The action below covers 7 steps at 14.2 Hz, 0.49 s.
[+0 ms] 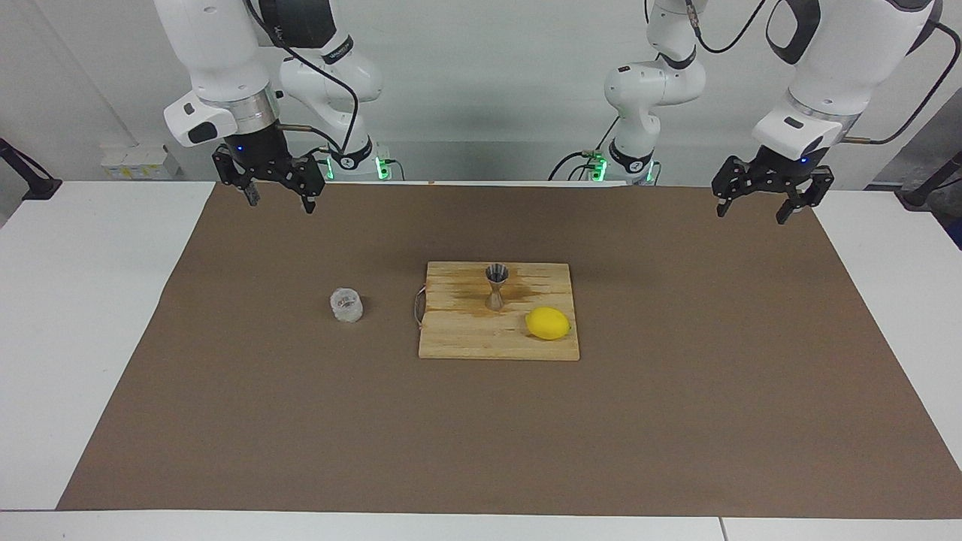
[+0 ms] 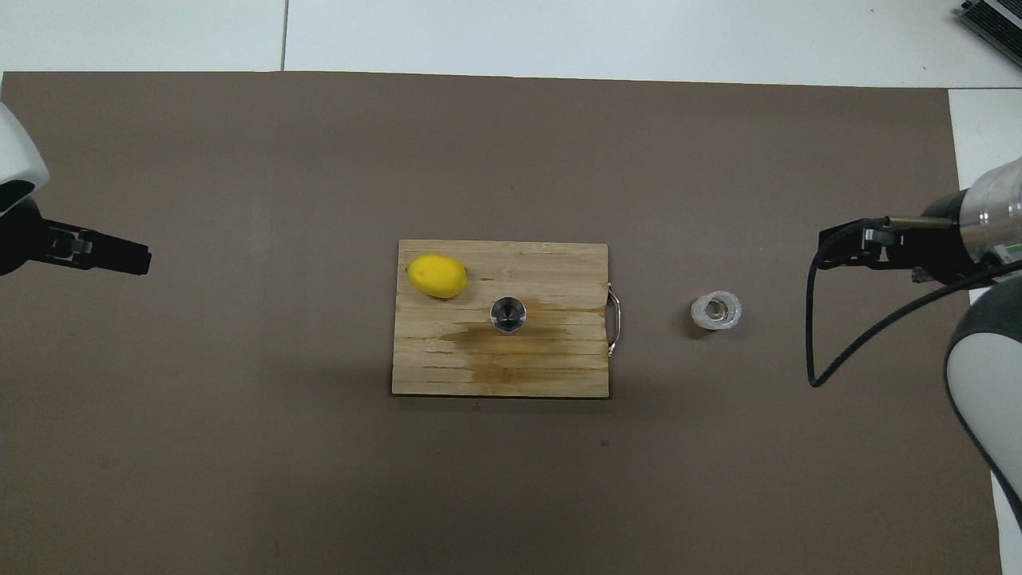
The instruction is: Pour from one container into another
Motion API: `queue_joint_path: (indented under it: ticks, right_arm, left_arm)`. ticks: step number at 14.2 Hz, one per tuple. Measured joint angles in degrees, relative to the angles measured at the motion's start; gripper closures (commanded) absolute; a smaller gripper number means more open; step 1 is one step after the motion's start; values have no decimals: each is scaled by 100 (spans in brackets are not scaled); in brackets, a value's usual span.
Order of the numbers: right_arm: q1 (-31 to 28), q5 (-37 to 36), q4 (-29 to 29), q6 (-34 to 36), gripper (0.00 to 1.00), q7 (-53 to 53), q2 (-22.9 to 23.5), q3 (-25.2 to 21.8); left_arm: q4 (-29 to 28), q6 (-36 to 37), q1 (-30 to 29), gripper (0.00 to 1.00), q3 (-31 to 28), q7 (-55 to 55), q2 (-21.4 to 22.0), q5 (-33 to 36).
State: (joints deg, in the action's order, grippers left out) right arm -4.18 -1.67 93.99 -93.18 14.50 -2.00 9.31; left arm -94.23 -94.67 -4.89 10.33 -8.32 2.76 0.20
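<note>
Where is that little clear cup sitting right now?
The clear cup stands on the brown mat, beside the wooden board's handle, toward the right arm's end of the table.

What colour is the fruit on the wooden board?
Bright yellow: the lemon, clearest in the overhead view.

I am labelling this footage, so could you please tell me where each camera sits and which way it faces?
Facing view: high across the table, looking at the robots; both arms are cut off at the top, right gripper and left gripper open, raised over the brown mat.
Overhead view: above the robots' end, looking steeply down; only wrists and grippers show.
Shared: the wooden cutting board, steel hourglass jigger, yellow lemon, small clear cup.
</note>
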Motion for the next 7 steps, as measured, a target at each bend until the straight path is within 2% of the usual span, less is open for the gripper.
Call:
queue_joint_path:
  ticks: [7]
  right_arm:
    - [-32,2,0,15,0,-127,36,-15]
  left_arm:
    - [0,0,0,0,0,0,-1,-1]
